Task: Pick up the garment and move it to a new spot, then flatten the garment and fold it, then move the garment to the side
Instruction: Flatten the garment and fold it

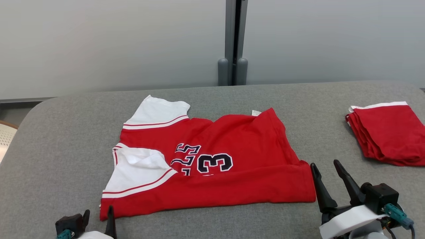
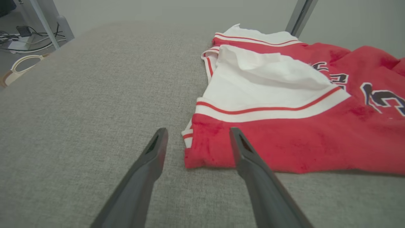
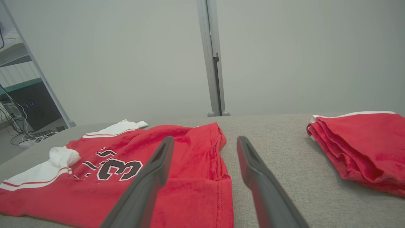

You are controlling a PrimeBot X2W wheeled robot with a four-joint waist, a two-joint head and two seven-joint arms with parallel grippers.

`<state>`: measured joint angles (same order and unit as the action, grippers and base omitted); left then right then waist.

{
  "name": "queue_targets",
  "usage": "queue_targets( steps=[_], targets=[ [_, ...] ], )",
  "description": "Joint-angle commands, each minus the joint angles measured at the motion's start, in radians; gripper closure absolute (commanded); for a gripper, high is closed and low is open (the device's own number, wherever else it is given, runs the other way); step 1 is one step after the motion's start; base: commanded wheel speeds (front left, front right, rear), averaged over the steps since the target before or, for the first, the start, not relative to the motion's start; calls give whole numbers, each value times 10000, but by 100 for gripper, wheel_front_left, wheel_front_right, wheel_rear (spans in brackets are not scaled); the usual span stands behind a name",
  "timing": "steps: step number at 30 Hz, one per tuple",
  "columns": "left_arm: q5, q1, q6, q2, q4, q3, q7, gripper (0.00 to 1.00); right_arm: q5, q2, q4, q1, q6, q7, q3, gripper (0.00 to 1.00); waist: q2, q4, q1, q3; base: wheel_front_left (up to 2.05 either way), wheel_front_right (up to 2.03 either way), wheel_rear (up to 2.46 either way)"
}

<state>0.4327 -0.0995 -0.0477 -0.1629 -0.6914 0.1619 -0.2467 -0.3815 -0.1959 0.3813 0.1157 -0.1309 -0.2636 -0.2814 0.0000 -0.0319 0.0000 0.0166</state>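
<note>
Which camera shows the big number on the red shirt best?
The head view: it looks down on the red shirt and shows the number 3 whole. The left wrist view cuts it off at the edge; the right wrist view sees it low and slanted.

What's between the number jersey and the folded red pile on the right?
Bare grey surface separates jersey and folded pile in the head view; the open right tool shows at its near end.

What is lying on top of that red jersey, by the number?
A white sleeve is folded onto the jersey, and its near edge is folded up. They cover part of the dark lettering; what lies beneath cannot be seen.
</note>
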Motion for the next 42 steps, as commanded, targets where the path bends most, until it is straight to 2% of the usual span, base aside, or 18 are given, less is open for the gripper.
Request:
queue_targets(
  steps=[1, 5, 13, 14, 15, 20, 25, 34, 42],
  targets=[
    [-1, -295, -110, -96, -304, -15, 78, 0, 28, -52, -12, 79, 5, -8, -22, 0, 0, 128, 0, -96, 0, 0, 0],
    [78, -649, -171, -73, -1186, -36, 222, 0, -97, -41, -54, 100, 5, -9, -10, 0, 0, 285, 0, -228, 0, 0, 0],
    [187, -1160, 103, 51, -2338, 117, 228, 2, 78, -162, 60, 107, 5, -9, 3, 0, 0, 305, 0, -380, 0, 0, 0],
    [180, -1225, 157, 62, -2448, 159, 221, 59, 129, -173, 108, 105, 5, -7, 20, 0, 0, 279, 0, -382, 0, 0, 0],
    [178, -1290, 265, 84, -2534, 206, 212, 100, 132, -153, 161, 91, 5, -7, 45, 0, 0, 245, 0, -384, 0, 0, 0],
    [147, -1608, 539, 61, -2592, 248, 8, 100, 196, -9, 811, 95, 5, 219, 265, 0, 0, 0, 0, -358, 0, 0, 0],
    [24, -1727, 483, 56, -2025, 190, -145, 100, -43, 256, 1521, 359, 5, 668, 559, 0, 0, -256, 0, -373, 0, 0, 0],
    [-617, -1209, 340, 67, -2, 154, -184, 100, -424, 830, 3261, 938, 5, 1516, 1037, 0, 0, -928, 0, -434, 0, 0, 0],
    [-830, -944, 419, 189, 439, 279, -186, 100, -564, 1220, 4759, 1421, 5, 1948, 1467, 0, 0, -1209, 0, -498, 0, 0, 0]
  ],
)
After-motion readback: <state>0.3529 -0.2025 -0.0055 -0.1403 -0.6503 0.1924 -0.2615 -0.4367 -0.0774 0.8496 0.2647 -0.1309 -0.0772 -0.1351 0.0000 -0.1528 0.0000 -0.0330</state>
